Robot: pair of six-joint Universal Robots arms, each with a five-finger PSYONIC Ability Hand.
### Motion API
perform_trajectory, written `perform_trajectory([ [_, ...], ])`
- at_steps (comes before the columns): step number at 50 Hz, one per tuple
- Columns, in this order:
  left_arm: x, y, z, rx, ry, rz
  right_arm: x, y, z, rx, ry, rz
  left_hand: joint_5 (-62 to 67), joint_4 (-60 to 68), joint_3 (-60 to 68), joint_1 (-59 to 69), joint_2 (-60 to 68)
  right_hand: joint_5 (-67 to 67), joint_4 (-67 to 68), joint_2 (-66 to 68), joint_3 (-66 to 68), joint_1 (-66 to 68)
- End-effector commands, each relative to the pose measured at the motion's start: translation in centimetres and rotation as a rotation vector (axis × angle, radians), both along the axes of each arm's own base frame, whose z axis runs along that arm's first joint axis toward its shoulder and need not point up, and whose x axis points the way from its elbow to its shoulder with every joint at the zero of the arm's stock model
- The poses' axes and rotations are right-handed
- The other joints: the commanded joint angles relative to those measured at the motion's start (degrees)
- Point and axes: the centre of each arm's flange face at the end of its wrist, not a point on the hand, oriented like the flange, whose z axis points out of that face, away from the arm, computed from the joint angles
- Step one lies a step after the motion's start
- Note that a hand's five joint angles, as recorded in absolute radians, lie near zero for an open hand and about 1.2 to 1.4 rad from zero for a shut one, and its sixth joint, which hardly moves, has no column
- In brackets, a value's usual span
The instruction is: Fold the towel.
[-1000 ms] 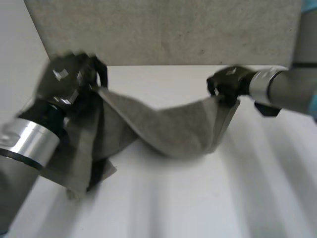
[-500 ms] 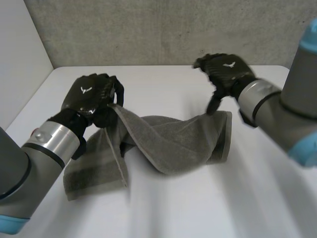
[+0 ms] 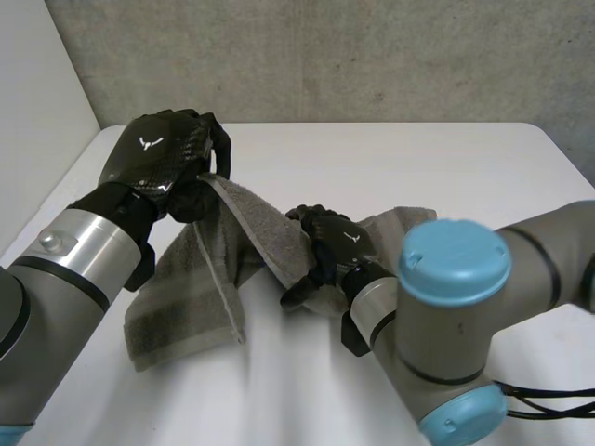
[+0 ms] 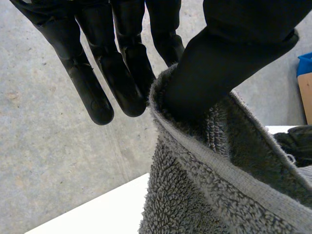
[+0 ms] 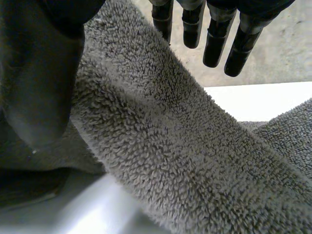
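The left hand (image 3: 163,165) is raised above the left side of the tabletop (image 3: 465,167), its thumb pinching the hemmed edge of the grey towel (image 3: 191,297) against its fingers at what looks like a corner. One flap hangs from it to the surface, and a twisted band slopes down and to the right. That band's long axis leads straight to the right hand (image 3: 327,249), low over the towel's bunched middle, fingers straight and thumb apart, with the ridge between them unclamped. The towel's loose end lies just past this hand, so I judge the right hand the nearer one to take it.
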Motion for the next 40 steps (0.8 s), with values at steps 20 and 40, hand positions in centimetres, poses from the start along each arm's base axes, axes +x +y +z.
perform_trajectory([
  [20, 1.9, -1.3, -0.4, 0.014, 0.010, 0.117, -7.7, -9.2, 1.4, -0.280, 0.015, -0.450, 11.34, 10.19, 10.28, 11.93, 10.25, -3.44, -5.03, -4.42, -4.05, -3.05],
  [40, 2.0, -1.3, -1.4, 0.037, -0.001, 0.119, -7.0, -6.9, -3.4, -0.175, 0.131, -0.208, 11.34, 10.19, 10.28, 11.93, 10.25, 4.72, 3.12, 3.74, 4.11, 5.11],
])
